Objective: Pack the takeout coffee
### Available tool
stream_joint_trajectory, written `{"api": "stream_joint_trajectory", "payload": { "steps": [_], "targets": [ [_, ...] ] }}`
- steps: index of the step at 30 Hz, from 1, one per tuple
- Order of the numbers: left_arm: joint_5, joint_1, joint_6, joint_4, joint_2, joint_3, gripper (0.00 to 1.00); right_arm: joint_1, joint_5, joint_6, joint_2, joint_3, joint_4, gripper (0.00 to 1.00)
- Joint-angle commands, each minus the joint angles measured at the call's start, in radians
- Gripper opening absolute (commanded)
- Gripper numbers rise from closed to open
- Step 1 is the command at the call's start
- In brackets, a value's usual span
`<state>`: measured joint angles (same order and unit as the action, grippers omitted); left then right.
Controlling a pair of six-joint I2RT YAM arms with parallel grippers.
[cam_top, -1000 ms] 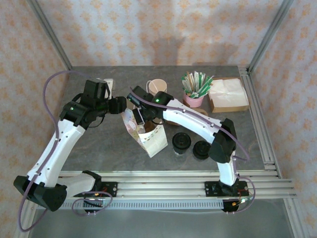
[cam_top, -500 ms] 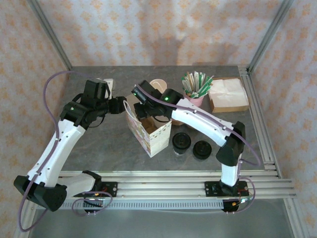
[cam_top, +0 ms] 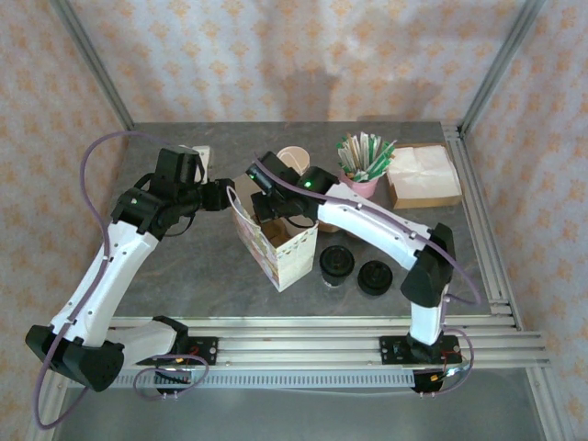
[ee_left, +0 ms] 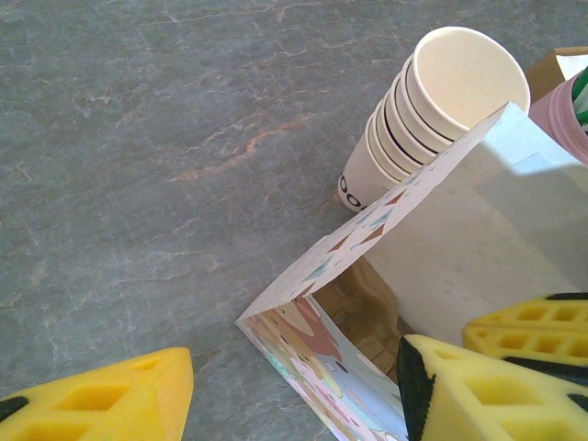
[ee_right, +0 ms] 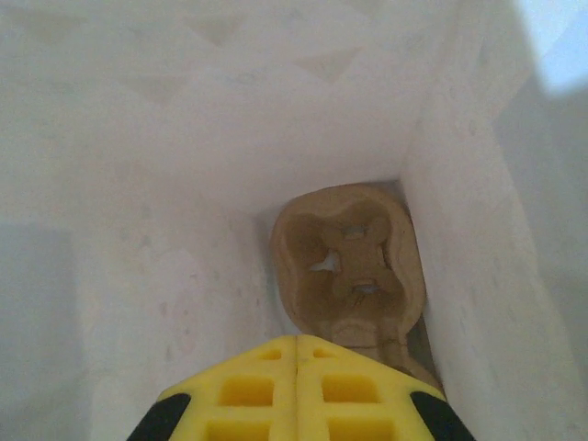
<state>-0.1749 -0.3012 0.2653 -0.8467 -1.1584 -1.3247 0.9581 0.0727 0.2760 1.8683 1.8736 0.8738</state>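
The takeout coffee (cam_top: 336, 264) is seen toward the bench's near edge, just right of the paper bag (cam_top: 278, 250). The right gripper (ee_right: 296, 354), pressed together, is found inside the bag. The left gripper (cam_top: 226, 195) is held apart at the bag's far-left rim.

The left gripper's (ee_left: 294, 404) yellow fingers (ee_left: 101, 400) stand apart either side of the open patterned paper bag's (ee_left: 459, 239) corner, a stack of lidless beige cups (ee_left: 404, 138) just behind on the grey table (ee_left: 138, 138).

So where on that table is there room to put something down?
Front left: bare tabletop between the left arm and the paper bag. Crowded at the back right: cup stack, pink stirrer cup, napkin box, with lidded coffee and lids in front.
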Motion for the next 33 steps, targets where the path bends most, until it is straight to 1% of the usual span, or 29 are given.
{"api": "stream_joint_trajectory", "payload": {
  "steps": [1,17,25,33],
  "targets": [
    [0.012,-0.008,0.021,0.023,0.018,0.005,0.61,-0.002,0.004,-0.02,0.053,0.013,0.022,0.0],
    [0.017,-0.007,0.035,0.024,-0.003,0.001,0.61,-0.002,0.048,-0.033,0.106,-0.07,-0.021,0.0],
    [-0.005,-0.007,0.032,0.028,-0.006,0.005,0.61,-0.007,0.052,-0.035,0.152,-0.067,-0.033,0.0],
    [-0.004,-0.007,0.03,0.034,-0.006,0.005,0.61,-0.024,0.096,-0.023,0.194,-0.097,-0.055,0.0]
  ]
}}
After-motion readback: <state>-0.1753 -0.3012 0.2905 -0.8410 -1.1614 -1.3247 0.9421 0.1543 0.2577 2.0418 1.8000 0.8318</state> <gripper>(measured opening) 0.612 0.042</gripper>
